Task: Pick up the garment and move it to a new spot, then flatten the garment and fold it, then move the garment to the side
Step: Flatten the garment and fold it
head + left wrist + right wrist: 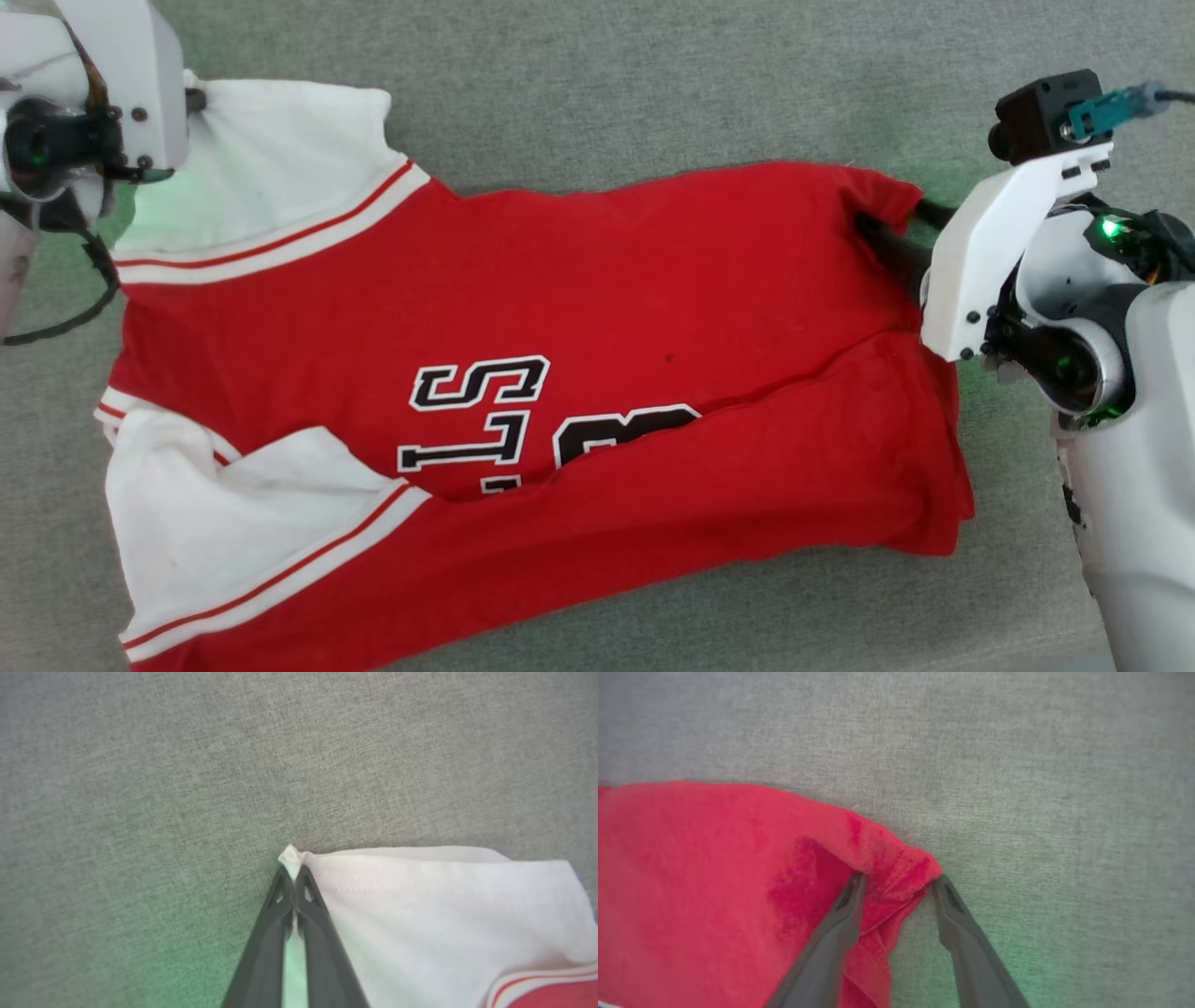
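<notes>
Two grippers sit at opposite ends of the garment point(579, 280), which lies spread on the grey fabric surface point(653, 84). The left gripper point(293, 870) pinches a white sleeve corner; the right gripper point(899, 883) stands spread, fingers straddling the red hem corner.

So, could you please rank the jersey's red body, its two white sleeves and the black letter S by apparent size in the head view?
1. red body, by far the largest.
2. upper sleeve and lower sleeve: they look about alike, so I leave them unranked.
3. letter S, the smallest.
</notes>
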Tool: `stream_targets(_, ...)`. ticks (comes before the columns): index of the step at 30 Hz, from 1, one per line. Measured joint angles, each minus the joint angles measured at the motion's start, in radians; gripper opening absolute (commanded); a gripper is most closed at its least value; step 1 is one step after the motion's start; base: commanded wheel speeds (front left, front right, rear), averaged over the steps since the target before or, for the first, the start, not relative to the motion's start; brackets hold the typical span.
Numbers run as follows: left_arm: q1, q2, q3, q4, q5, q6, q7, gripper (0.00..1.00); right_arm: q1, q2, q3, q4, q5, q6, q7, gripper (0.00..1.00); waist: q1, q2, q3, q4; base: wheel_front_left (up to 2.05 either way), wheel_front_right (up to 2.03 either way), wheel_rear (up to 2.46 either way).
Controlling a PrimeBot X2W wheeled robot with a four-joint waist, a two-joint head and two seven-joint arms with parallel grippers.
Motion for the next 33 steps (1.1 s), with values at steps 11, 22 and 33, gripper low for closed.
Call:
stream_targets(11, 0.003, -0.032, -0.001, 0.025, -0.005, -0.031, -0.064, 0.0, -0.025, -0.048, -0.007, 0.035, 0.038, 0.0, -0.029, 0.0, 0.0, 0.0, -0.039, 0.03, 0.0, 0.0, 0.0)
stream_targets(22, 0.056, 0.006, -0.017, -0.131, 0.011, -0.077, -0.123, 0.0, 0.099, -0.129, -0.041, -0.04, 0.054, 0.0, -0.054, 0.0, 0.0, 0.0, -0.144, 0.09, 0.0, 0.0, 0.0)
stream_targets(33, 0.337, 0.191, -0.023, -0.627, -0.028, 0.104, -0.098, 0.0, 0.323, -0.165, -0.099, -0.179, 0.074, 0.0, 0.001, 0.0, 0.0, 0.0, -0.253, 0.153, 0.0, 0.0, 0.0)
